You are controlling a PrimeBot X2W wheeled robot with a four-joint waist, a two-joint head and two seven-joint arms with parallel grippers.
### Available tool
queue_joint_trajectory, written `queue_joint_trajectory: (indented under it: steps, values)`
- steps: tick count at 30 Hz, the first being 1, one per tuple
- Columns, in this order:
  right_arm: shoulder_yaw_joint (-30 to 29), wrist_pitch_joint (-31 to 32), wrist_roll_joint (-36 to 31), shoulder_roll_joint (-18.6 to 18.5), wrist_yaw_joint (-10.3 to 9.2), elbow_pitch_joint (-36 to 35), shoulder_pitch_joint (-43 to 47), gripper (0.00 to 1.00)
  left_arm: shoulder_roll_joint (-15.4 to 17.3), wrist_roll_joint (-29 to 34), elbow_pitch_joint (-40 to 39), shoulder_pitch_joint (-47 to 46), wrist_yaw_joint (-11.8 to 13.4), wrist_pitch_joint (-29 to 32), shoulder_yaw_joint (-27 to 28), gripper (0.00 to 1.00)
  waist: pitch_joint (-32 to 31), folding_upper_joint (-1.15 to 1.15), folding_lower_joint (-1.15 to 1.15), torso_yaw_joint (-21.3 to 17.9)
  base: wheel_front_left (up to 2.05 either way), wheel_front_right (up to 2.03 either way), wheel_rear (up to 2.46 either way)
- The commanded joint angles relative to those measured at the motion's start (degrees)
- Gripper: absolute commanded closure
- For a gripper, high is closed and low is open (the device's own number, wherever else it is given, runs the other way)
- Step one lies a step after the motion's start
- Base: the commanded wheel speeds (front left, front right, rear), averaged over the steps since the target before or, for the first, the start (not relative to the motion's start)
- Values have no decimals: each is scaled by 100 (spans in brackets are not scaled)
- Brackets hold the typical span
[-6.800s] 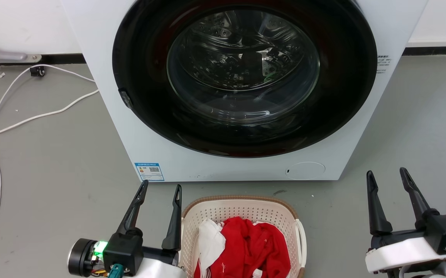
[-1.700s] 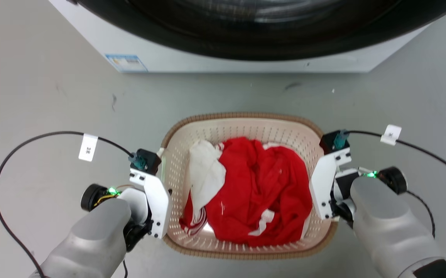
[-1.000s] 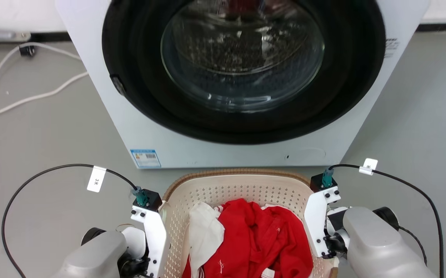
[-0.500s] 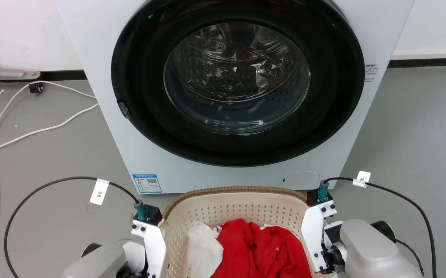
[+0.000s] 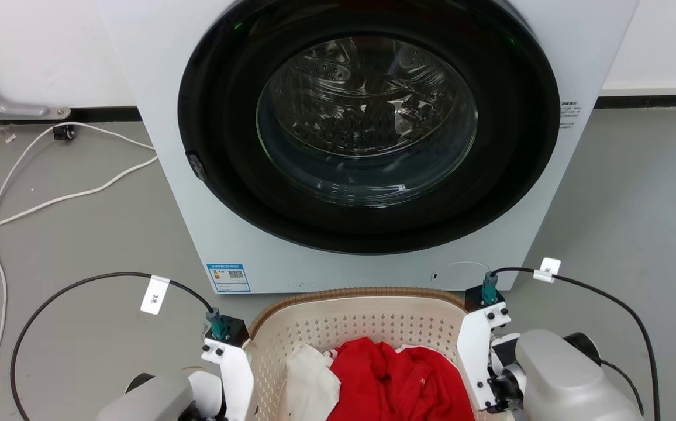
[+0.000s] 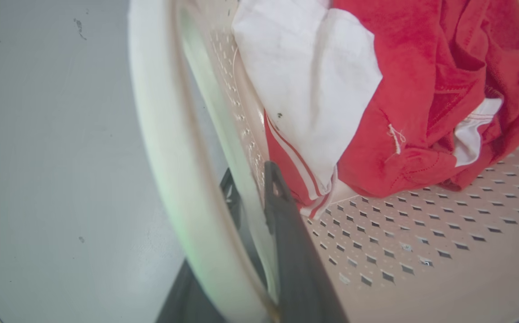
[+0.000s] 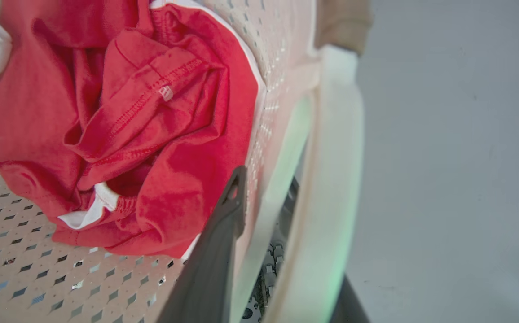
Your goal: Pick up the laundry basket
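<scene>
Lifting looks under way: the head camera has risen to face the washing machine door, yet the laundry basket stays between the left gripper and right gripper, each clamped on its side wall.

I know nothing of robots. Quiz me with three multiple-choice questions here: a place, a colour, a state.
1. Where is the cream perforated plastic laundry basket? A. Inside the drum. B. In front of the white front-loading washing machine. C. Atop it.
2. What colours are the clothes in it? A. Blue, black. B. Red, white. C. Green only.
3. How is the left gripper placed? A. Astride the basket's side wall. B. Far from the basket. C. Gripping the clothes.
Answers: B, it shows before the machine's front. B, red fabric, one white piece. A, one dark finger inside the wall, one outside.
</scene>
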Motion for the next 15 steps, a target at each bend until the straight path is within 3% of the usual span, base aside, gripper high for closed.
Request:
queue_joint_trajectory:
  steps: [1, 15]
  values:
    - [36, -73, -50, -99, 18, 5, -161, 100, 82, 58, 15, 11, -60, 8, -70, 100, 4, 0, 0, 0, 0, 0, 0]
    - [73, -99, 13, -110, 18, 174, -178, 100, -13, 60, 88, 85, -59, -15, -91, 100, -32, 0, 0, -5, 0, 0, 0]
